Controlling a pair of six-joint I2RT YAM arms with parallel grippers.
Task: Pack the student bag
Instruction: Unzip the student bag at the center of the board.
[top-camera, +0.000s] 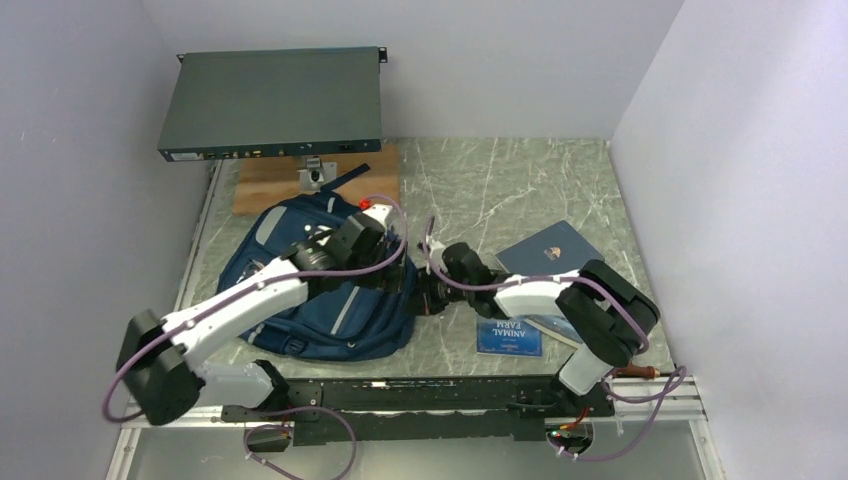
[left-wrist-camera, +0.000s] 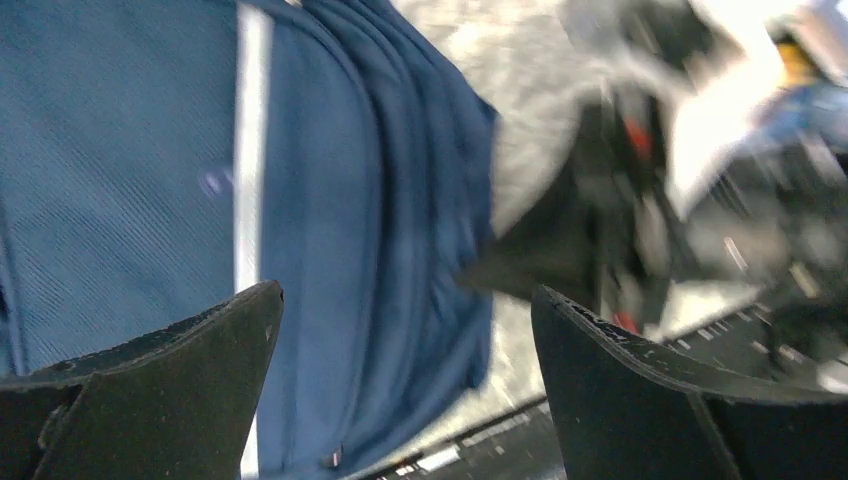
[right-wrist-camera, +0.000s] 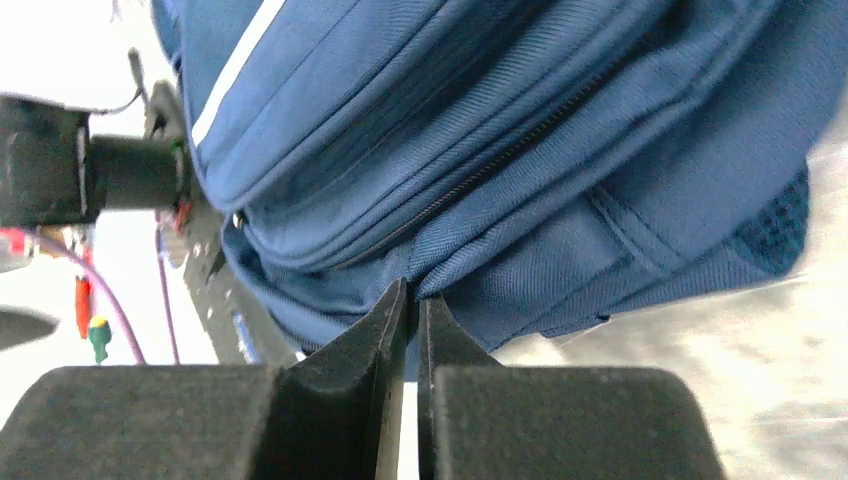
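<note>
Left gripper: spread wide and holding nothing. It hangs over the right side of the bag, and its wrist view is blurred.

Student bag: lies flat on the table, left of centre, under the left arm. Its right edge is next to the right arm's wrist.

Zipper: looks closed along the part that can be seen. By my reading, the bag has not been opened for packing yet.

Right gripper: drawn almost together. The tips nip a thin fold of bag fabric just below the zipper line, at the bag's right edge.

Blue book: on the table right of the bag, partly under the right arm and apart from the bag.

Animal Farm book: flat on the table near the front edge, just right of the bag.

Risk, slip: the pinched fold is thin and soft, so a pull could drag it out of the tips.

Risk, drag: nothing pins the bag, so a tug from the right may slide the whole bag instead of opening it.

Risk, clash: the two wrists are near each other at the bag's edge, and a careless move by either could make them collide.
</note>
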